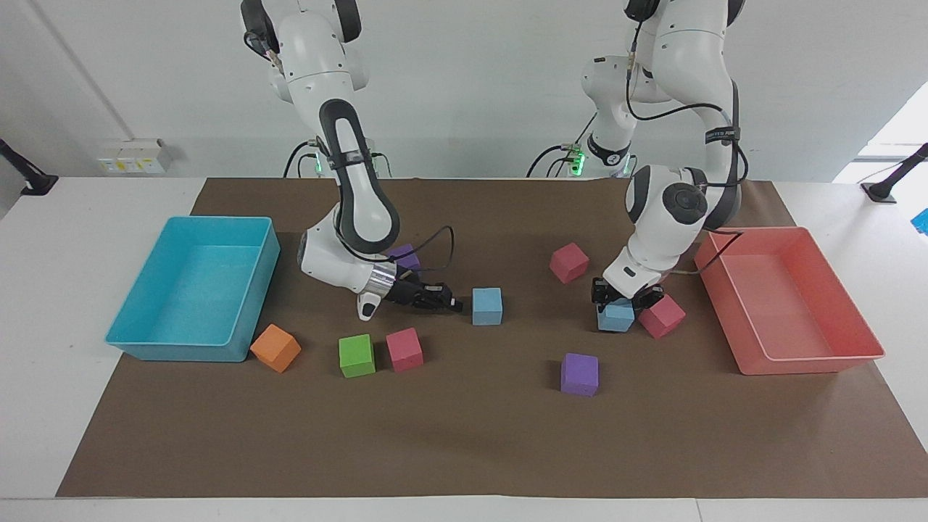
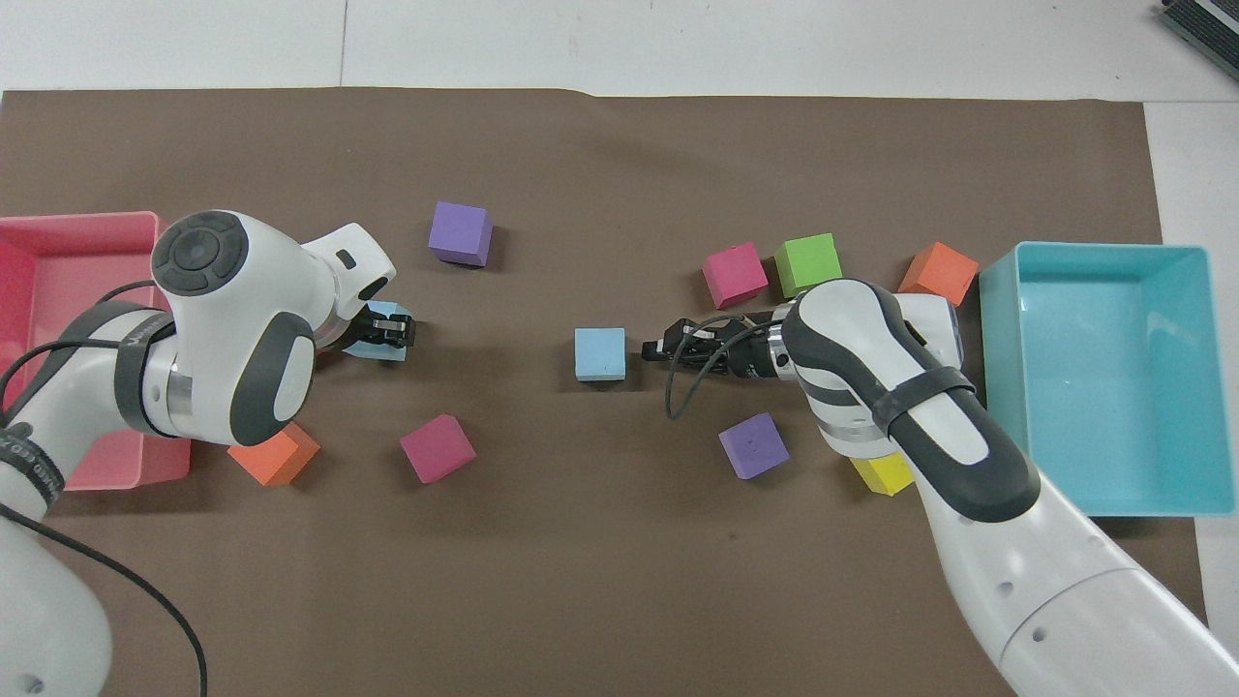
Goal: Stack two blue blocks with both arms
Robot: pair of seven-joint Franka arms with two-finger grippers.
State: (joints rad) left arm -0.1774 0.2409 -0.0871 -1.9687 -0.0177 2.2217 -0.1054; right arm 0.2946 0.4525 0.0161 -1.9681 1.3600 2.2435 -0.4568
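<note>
One blue block [image 1: 486,305] [image 2: 600,353] lies on the brown mat mid-table. My right gripper [image 1: 454,304] [image 2: 650,348] lies low and level beside it, toward the right arm's end. Its tips point at the block from a short gap away and look shut and empty. The second blue block [image 1: 615,317] [image 2: 385,334] is toward the left arm's end. My left gripper [image 1: 618,297] [image 2: 389,331] comes down on it from above and is shut on it. It holds the block at or just off the mat.
An orange-red cube [image 1: 661,316] lies under the left arm. Pink [image 1: 568,262] and purple [image 1: 579,374] cubes lie nearby. Green [image 1: 357,355], pink [image 1: 404,349], orange [image 1: 275,348], purple [image 2: 753,445] and yellow [image 2: 883,472] cubes surround the right arm. A turquoise tray [image 1: 181,353] and a pink tray [image 1: 805,365] stand at the ends.
</note>
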